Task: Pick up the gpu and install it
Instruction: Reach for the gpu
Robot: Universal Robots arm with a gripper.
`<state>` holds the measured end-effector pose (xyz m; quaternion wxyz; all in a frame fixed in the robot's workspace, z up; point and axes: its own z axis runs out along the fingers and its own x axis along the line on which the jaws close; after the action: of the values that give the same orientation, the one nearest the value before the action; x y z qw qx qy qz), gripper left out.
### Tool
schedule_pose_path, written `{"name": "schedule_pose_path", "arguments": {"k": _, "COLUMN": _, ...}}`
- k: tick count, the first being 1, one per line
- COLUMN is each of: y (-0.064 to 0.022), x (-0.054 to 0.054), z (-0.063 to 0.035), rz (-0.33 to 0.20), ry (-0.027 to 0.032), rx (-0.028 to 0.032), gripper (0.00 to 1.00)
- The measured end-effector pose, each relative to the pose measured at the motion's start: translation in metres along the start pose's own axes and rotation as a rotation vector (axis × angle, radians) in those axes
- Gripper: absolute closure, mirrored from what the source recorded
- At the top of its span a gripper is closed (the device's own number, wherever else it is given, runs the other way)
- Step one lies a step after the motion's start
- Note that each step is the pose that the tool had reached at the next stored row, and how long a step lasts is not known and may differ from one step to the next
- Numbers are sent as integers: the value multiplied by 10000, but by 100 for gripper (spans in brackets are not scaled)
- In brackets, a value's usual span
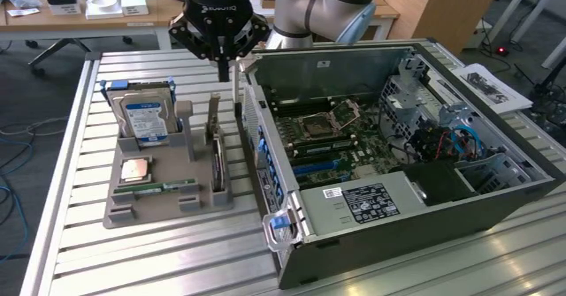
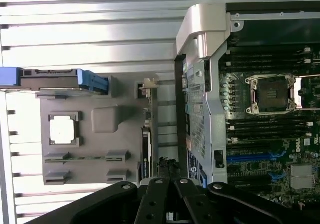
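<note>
The gpu (image 1: 217, 150) is a thin dark card standing on edge in the right slot of a grey holder (image 1: 159, 206), its silver bracket at the far end. In the wrist view the gpu (image 2: 148, 134) appears as a narrow strip between the holder (image 2: 100, 149) and the computer case. My gripper (image 1: 228, 67) hangs above the table at the far end of the gpu, beside the case's corner, shut with nothing between its fingers. The wrist view has the gripper (image 2: 167, 166) apart from the card.
The open computer case (image 1: 398, 197) lies on the exterior view's right, motherboard (image 1: 327, 130) with blue slots (image 1: 314, 168) exposed. The holder also carries a hard drive (image 1: 146, 117), a processor (image 1: 134, 169) and a memory stick (image 1: 155, 187). A desk with clutter stands behind the slatted table (image 1: 132, 256).
</note>
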<state>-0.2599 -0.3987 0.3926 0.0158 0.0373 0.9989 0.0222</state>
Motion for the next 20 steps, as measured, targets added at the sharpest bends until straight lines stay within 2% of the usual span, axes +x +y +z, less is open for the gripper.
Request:
{"name": "schedule_pose_path", "arguments": {"k": 9, "y": -11, "x": 149, "z": -5, "rz": 1, "ry": -2, "rx": -1, "gripper": 89}}
{"name": "schedule_pose_path", "arguments": {"k": 20, "y": -13, "x": 178, "z": -5, "rz": 1, "ry": -3, "rx": -1, "gripper": 89}}
